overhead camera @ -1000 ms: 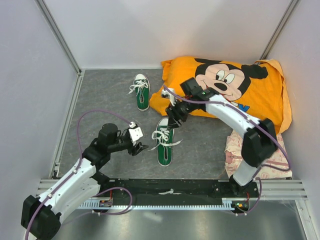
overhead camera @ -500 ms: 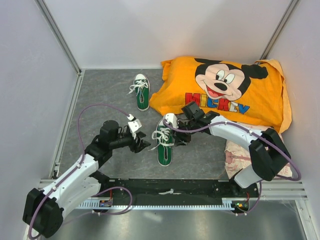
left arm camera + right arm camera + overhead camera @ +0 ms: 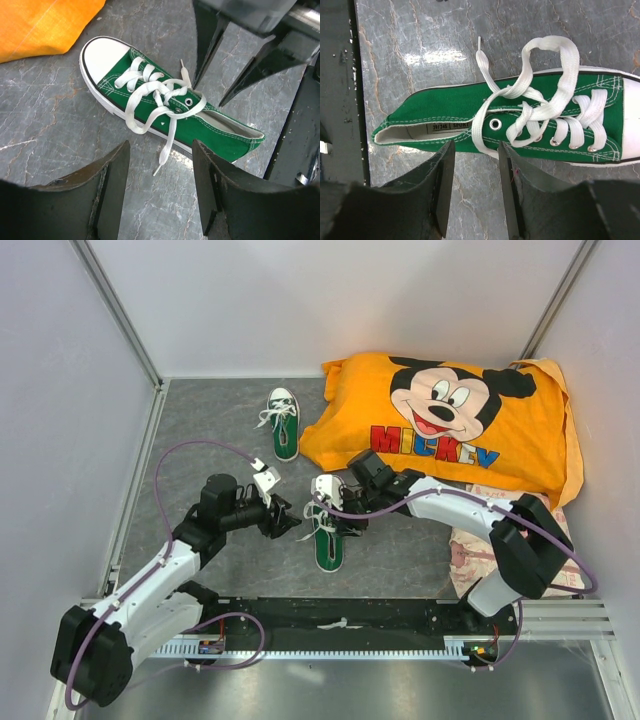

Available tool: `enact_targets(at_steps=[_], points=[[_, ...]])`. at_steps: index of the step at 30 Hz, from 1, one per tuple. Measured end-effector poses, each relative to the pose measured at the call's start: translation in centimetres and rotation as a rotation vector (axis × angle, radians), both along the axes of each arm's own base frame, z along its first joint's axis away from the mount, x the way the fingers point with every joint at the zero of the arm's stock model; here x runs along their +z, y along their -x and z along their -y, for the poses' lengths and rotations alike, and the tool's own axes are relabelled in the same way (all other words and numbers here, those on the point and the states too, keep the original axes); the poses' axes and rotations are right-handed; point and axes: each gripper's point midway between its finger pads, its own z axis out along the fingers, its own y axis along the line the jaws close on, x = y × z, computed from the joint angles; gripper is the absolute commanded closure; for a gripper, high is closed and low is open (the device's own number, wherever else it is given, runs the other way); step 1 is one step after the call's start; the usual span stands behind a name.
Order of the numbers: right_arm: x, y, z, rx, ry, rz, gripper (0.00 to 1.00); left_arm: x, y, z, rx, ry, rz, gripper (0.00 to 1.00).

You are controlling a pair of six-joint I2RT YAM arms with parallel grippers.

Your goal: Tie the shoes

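The near shoe (image 3: 330,548) lies on the desk (image 3: 200,430) with its toe to 12 o'clock and its laces loose. The left tool (image 3: 283,518) is at its 9 o'clock and the right tool (image 3: 338,512) above it. Both are half-wide and hold nothing. The desk is grey and marbled, the walls (image 3: 330,300) pale. There are two shoes, the far shoe (image 3: 285,428) at 11 o'clock, two tools and one pillow (image 3: 450,415).

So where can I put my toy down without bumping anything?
The biggest bare patch of mat lies between the left rail and the far shoe. A smaller one lies between the near shoe and the pink cloth. Around the near shoe it is crowded: the left hand sits close on one side and the right hand is above it.
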Motion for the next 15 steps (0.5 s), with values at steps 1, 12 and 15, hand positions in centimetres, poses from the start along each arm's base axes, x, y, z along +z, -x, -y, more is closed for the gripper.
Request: enact_targets(at_steps=[1,12,15], points=[[-0.1,0.0,-0.1,0.0,0.003,0.002,0.53,0.1,0.0,0.0,-0.002,0.003,0.0,0.41],[-1.2,-0.6,0.2,-0.035,0.048,0.009,0.77,0.1,0.3,0.4,-0.03,0.017,-0.016,0.44],[-1.3,-0.7,0.3,-0.052,0.054,0.009,0.6,0.2,0.3,0.5,-0.033,0.018,-0.017,0.44]])
